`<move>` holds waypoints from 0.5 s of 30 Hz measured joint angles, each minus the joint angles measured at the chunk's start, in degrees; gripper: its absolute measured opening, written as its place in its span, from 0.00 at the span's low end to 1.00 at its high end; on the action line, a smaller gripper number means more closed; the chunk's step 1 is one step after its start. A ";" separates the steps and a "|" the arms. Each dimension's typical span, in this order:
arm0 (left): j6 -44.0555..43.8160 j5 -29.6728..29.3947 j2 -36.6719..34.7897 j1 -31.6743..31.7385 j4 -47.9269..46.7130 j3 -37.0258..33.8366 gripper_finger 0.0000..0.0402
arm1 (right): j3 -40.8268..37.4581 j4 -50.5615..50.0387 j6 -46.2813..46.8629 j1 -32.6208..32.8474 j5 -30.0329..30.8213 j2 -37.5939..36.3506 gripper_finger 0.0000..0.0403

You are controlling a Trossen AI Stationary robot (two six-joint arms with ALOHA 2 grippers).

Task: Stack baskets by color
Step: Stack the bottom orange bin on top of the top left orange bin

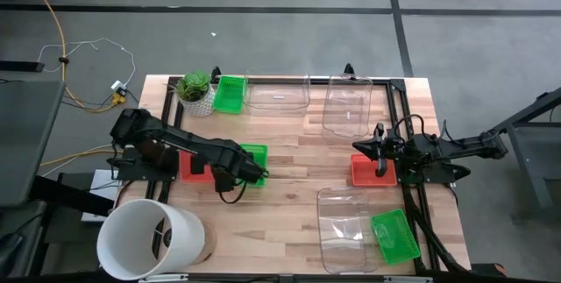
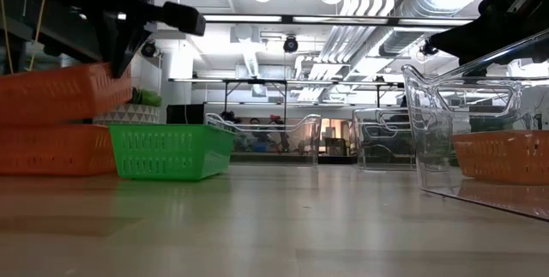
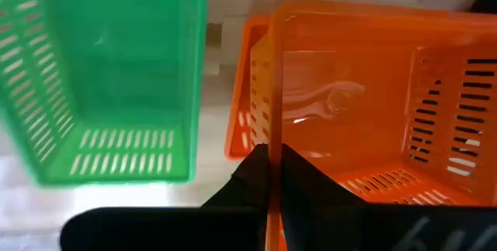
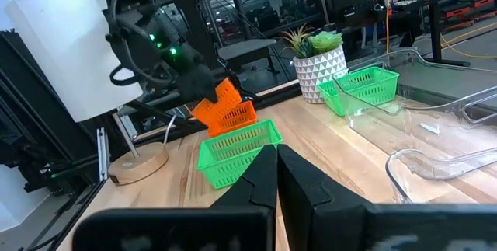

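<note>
My left gripper (image 1: 235, 176) is shut on a red basket (image 3: 365, 103), which hangs tilted over a second red basket (image 2: 51, 148) on the table's left side. A green basket (image 2: 167, 150) stands on the table just beside them. More baskets show in the high view: a green one (image 1: 230, 95) at the far edge, a green one (image 1: 394, 236) leaning on a clear tub (image 1: 342, 230) at the near right, and a red one (image 1: 364, 173) under my right gripper (image 1: 379, 156). That gripper is shut, level and holds nothing. My left gripper holds the red basket by the rim of one wall (image 3: 272, 130), on the side toward the green basket, with one finger inside the basket and one outside. The fingers slant down from above. The basket is tilted, its held end highest (image 2: 116, 75); whether its low end touches the red basket below, I cannot tell.
Two clear tubs (image 1: 276, 90) (image 1: 346, 108) stand at the far edge. A potted plant (image 1: 195, 87) sits at the far left corner, and a lamp with a big white shade (image 1: 149, 239) at the near left. Bare wood (image 1: 298, 169) lies in the table's middle.
</note>
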 joint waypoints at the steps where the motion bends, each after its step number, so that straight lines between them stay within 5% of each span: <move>1: 0.01 0.26 0.49 0.21 0.07 0.00 0.00 | 0.00 -0.02 0.00 0.00 0.00 0.01 0.00; 15: -1.01 1.42 6.92 3.87 0.44 -0.02 0.00 | 0.00 0.00 0.00 -0.01 0.00 0.01 0.00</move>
